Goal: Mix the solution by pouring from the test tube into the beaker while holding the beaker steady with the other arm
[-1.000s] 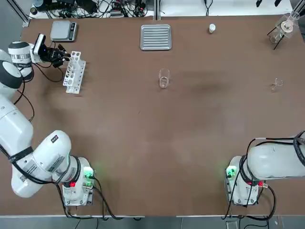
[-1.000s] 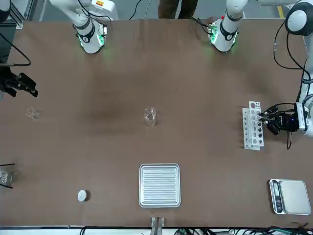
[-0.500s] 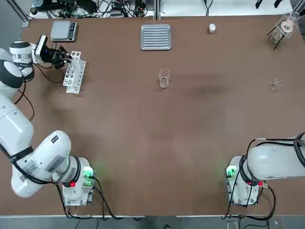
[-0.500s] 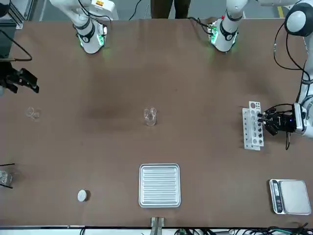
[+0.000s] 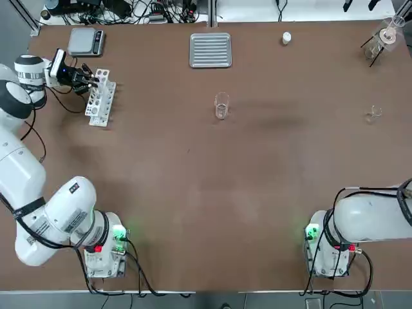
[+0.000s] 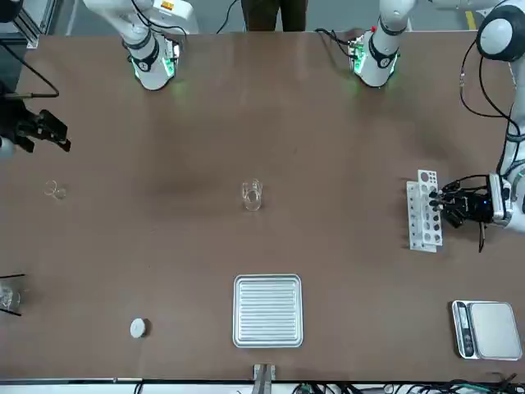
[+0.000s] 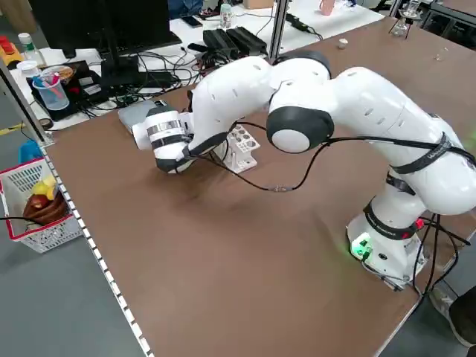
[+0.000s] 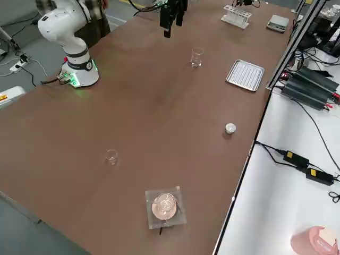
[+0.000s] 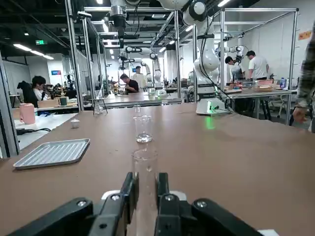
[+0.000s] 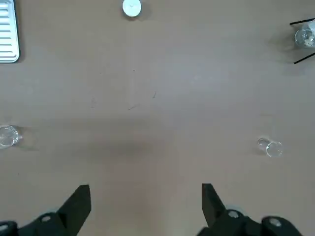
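Note:
The test tube (image 9: 145,162) stands upright between the fingers of my left gripper (image 9: 145,186), which is shut on it. That gripper (image 5: 85,78) is at the far end of the white perforated rack (image 5: 100,98) on the table's left side, also seen from the front (image 6: 454,203). The beaker (image 5: 221,106) stands alone near the table's middle (image 6: 252,195). My right gripper (image 6: 43,133) hangs open high over the right part of the table, and below its spread jaws (image 10: 145,204) is bare table, with the beaker (image 10: 7,135) off to one side.
A smaller clear glass piece (image 5: 373,114) sits at the right. A stoppered flask on a stand (image 5: 385,35) occupies the far right corner. A ribbed metal tray (image 5: 210,49), a white cap (image 5: 286,38) and a scale (image 5: 86,41) line the far edge.
My left gripper has dipped slightly at the rack's end with the tube. My right gripper has drifted a little toward the table's middle, still open.

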You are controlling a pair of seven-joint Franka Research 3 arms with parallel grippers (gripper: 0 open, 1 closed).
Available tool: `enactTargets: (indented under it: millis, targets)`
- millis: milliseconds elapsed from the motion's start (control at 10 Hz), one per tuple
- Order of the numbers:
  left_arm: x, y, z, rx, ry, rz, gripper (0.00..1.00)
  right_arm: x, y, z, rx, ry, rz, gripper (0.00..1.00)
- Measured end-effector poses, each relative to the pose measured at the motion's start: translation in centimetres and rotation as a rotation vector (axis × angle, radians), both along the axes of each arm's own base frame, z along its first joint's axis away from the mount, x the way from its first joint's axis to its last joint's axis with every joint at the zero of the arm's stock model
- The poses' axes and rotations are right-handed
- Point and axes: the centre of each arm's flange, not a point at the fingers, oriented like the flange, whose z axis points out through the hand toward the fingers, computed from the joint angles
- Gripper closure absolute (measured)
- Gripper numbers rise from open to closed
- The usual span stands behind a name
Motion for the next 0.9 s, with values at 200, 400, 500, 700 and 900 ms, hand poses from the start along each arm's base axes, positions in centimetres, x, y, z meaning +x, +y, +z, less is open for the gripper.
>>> enactTargets:
  millis: [200, 400, 500, 700, 900]
  targets:
    - [0.0, 0.0, -0.1, 0.006, -0.001, 0.000, 0.78, 0.0, 0.0, 0.1, 0.000, -0.003, 0.000, 0.00]
    - [0.0, 0.1, -0.2, 0.009, -0.001, 0.000, 0.78, 0.0, 0.1, 0.6, -0.003, -0.013, 0.002, 0.00]
    - [0.0, 0.1, -0.2, 0.013, 0.000, 0.002, 0.78, 0.0, 0.2, 0.8, -0.006, -0.019, 0.004, 0.00]
    - [0.1, 0.2, -0.3, 0.023, -0.003, 0.011, 0.75, 0.0, 0.3, 1.1, -0.009, -0.026, 0.007, 0.00]
    - [0.1, 0.2, -0.3, 0.025, -0.005, 0.014, 0.67, 0.0, 0.3, 1.1, -0.009, -0.025, 0.007, 0.00]
